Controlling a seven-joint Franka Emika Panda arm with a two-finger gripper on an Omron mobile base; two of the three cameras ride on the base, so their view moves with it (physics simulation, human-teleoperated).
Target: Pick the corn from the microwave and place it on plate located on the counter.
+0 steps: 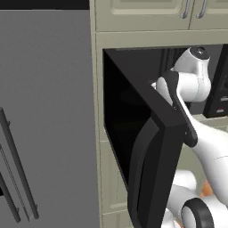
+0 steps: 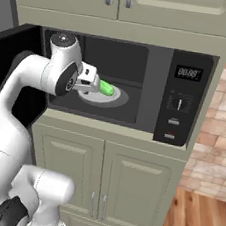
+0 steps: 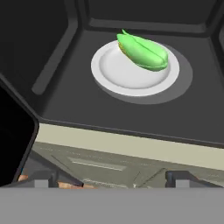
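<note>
Arm reaching forward — gripper [image 3: 111, 177] jaws wide apart, empty.

Left base view looks past the open door [image 1: 151, 147] from close behind; right base view faces the microwave [image 2: 133, 87] squarely; hand view peers down into its cavity; all share it

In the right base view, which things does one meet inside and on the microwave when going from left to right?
Claw → corn → white dish under the corn → control panel of the microwave.
</note>
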